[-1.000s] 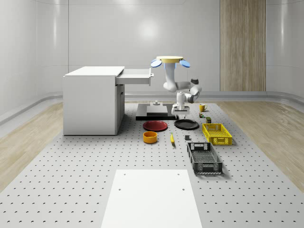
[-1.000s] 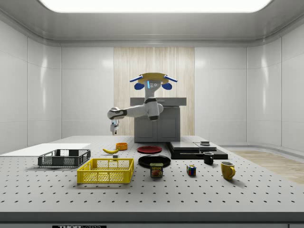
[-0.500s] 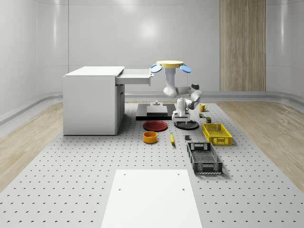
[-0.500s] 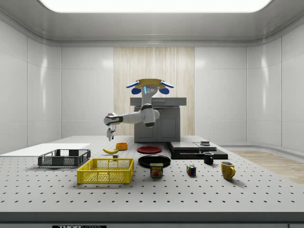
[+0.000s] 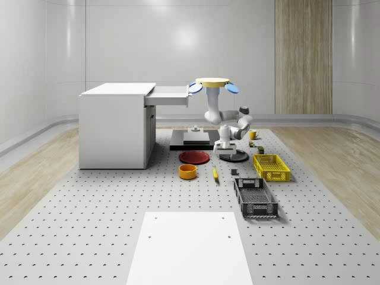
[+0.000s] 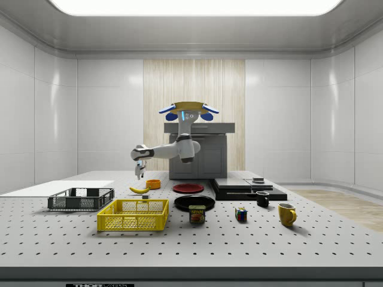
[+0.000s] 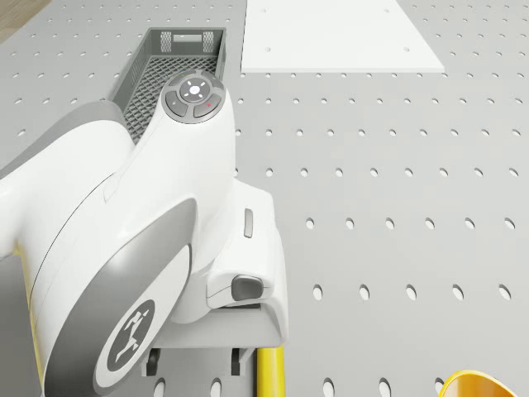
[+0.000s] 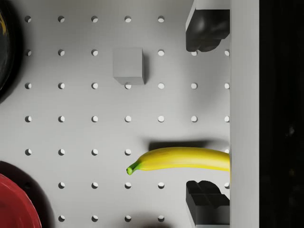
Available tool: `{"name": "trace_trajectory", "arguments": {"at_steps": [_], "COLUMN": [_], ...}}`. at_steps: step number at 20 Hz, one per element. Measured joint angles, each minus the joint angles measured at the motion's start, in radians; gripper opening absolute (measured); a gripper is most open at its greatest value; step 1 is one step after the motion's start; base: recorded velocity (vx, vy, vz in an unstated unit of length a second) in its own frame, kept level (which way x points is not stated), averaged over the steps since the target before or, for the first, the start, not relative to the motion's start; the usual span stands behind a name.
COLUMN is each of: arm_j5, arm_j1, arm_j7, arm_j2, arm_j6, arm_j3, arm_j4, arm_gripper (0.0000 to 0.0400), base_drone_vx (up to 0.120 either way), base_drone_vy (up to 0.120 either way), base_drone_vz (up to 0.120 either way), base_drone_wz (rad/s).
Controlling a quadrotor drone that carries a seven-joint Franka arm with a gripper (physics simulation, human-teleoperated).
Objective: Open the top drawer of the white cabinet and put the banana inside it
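Observation:
The yellow banana lies flat on the perforated table between the orange bowl and the grey basket. My drone hovers beside the white cabinet, whose top drawer stands pulled out. The arm reaches down and forward from it. My gripper hangs open a short way above the banana, pointing down with nothing held. In the wrist view the fruit lies across the gap, nearer one finger. The drone view has the banana's end poking out under the wrist.
Around the banana are an orange bowl, a red plate, a black plate and a small grey cube. A yellow basket and a dark grey basket stand toward the whole-scene view's right, and a white sheet lies in front.
Over the last second the drone sank a little, and the gripper swung down and toward the side view's left to above the banana. Since half a second ago it has hardly moved.

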Motion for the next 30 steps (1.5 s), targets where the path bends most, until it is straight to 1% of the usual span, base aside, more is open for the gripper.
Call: {"name": "trace_trajectory", "arguments": {"at_steps": [5, 19, 30], "arm_j5": [0.019, 0.165, 0.219], "arm_j1": [0.043, 0.119, 0.205], "arm_j7": [-0.050, -0.104, -0.183], "arm_j2": [0.002, 0.022, 0.049], "arm_j6": [0.006, 0.077, 0.083], "arm_j3": [0.019, 0.181, 0.230], "arm_j4": [-0.006, 0.033, 0.049], "arm_gripper": [0.0400, 0.0400, 0.0400], "base_drone_vx": [0.000, 0.000, 0.000], "base_drone_vy": [0.000, 0.000, 0.000], "base_drone_vz": [0.000, 0.000, 0.000], "base_drone_wz": [0.000, 0.000, 0.000]}}
